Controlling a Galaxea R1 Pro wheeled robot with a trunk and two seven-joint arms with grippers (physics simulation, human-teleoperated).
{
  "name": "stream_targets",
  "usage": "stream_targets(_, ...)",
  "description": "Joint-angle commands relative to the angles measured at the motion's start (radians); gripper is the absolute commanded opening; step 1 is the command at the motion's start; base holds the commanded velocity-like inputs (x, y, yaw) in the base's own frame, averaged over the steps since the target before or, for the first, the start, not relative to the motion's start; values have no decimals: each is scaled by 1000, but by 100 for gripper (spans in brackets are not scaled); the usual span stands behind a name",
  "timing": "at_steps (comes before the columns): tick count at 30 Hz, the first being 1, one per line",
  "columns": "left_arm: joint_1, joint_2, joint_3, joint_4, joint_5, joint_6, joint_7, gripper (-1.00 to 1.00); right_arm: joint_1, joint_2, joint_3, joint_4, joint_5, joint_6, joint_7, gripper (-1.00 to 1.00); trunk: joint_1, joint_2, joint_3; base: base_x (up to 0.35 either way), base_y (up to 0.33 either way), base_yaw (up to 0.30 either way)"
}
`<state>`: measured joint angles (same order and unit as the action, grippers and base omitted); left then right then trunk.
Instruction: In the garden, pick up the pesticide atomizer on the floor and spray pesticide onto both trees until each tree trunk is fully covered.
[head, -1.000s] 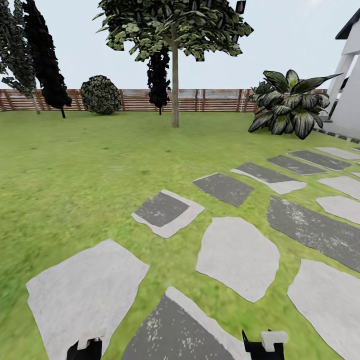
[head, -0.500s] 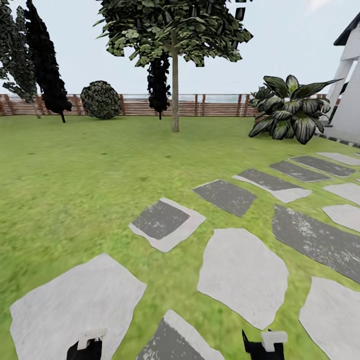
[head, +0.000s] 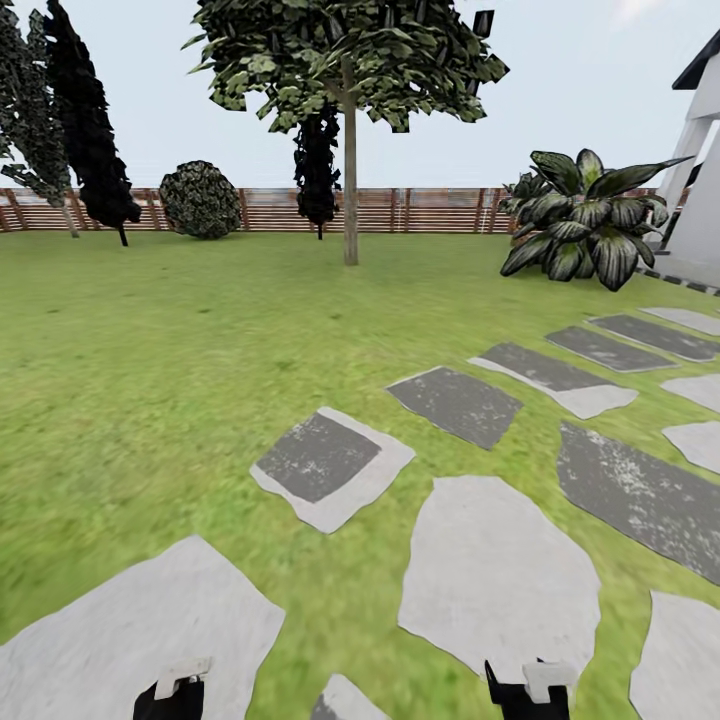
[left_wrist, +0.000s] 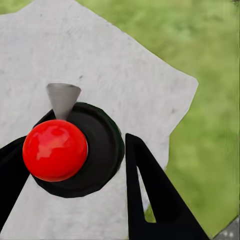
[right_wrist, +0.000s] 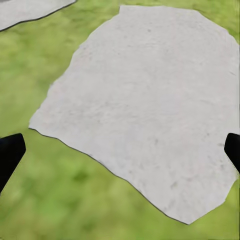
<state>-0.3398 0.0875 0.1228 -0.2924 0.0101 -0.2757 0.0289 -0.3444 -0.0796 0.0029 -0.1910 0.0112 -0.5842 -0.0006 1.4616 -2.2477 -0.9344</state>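
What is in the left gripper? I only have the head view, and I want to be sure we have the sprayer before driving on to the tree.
Observer: In the left wrist view, the pesticide atomizer sits between the fingers of the left gripper. It has a round black body, a red ball on top and a grey cone nozzle. The fingers look closed against its sides.
Operator: Is the right one carrying anything?
Observer: No. In the right wrist view, the right gripper is open with its fingers wide apart and nothing between them. A pale paving stone lies on the grass beneath it.
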Motion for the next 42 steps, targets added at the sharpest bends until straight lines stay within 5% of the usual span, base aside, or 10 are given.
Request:
stream_targets(1,-1,0,0,1,1,-3,2,-100,-1,0,0,1,1,-3,1,100,0,0,-1,340,0,0)
stream_targets(42,0,0,0,1,1,-3,2,-100,0,0,0,1,1,-3,-1,100,0,0,-1,340,0,0)
